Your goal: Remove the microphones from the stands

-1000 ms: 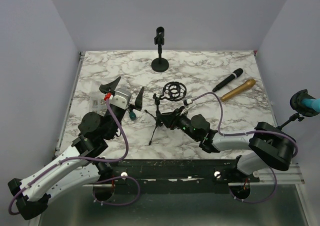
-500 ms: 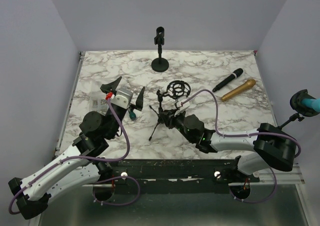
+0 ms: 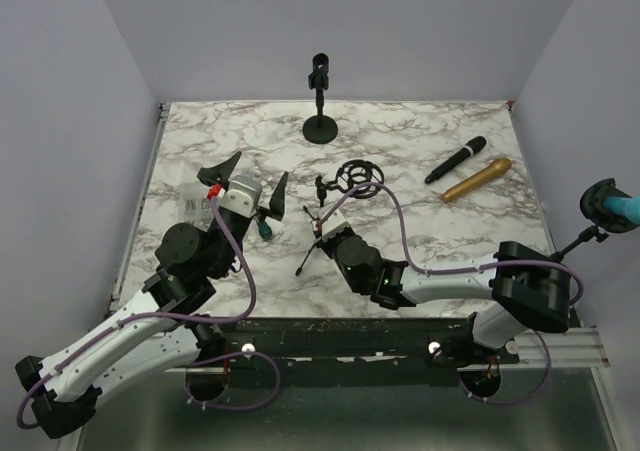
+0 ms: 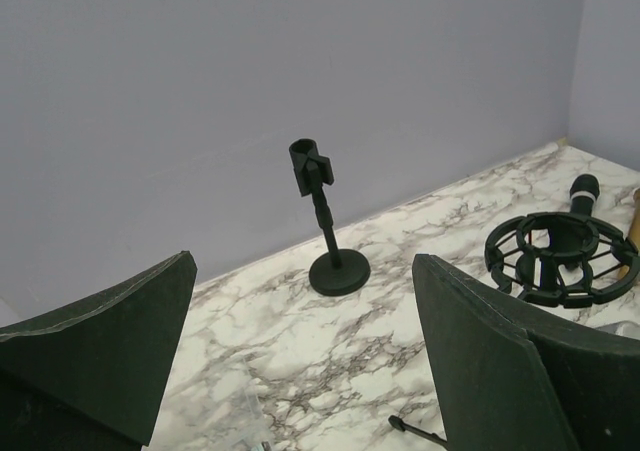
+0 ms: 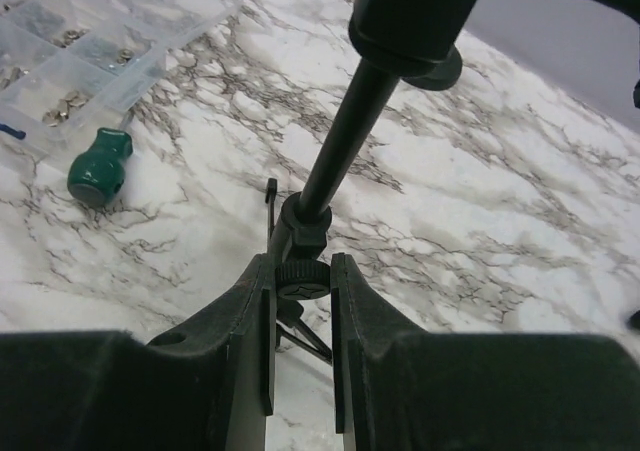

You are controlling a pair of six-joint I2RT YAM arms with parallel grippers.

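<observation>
Tripod stand (image 5: pixel 340 141) stem clamped by right tool (image 5: pixel 300 283); left tool (image 4: pixel 300 366) open; green knob (image 5: pixel 100 168), clear parts box (image 5: pixel 80 61) near.

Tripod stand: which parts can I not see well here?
- Right wrist view: the tripod stand is cut off at its top by the upper edge; the right fingers cover the hub's sides.
- Top view: the right gripper hides where the legs join.
- Left wrist view: a left finger hides most below the shock mount.

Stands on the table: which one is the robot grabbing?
The tripod stand with three thin legs. The right gripper has its jaws pinching it low on its pole. The round-base stand at the back stands alone, untouched.
</observation>
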